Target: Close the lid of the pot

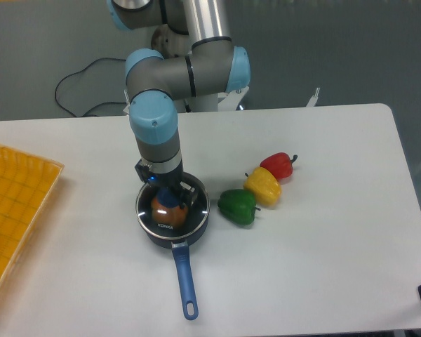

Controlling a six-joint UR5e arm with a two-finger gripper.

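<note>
The black pot (198, 226) stands on the white table with its long blue handle (185, 281) pointing toward the front edge. The glass lid (167, 222) lies flat on the pot's rim, white lettering near its front. Through the glass an orange object (163, 208) shows inside the pot. My gripper (170, 191) hangs straight down over the lid's blue knob (168, 199). Its fingers (188, 188) stand apart on either side of the knob, open, and the wrist hides the lid's far part.
Three peppers lie in a row right of the pot: green (238, 206), yellow (262, 186), red (278, 166). A yellow tray (14, 210) sits at the left table edge. A black cable (77, 105) trails behind the arm's base.
</note>
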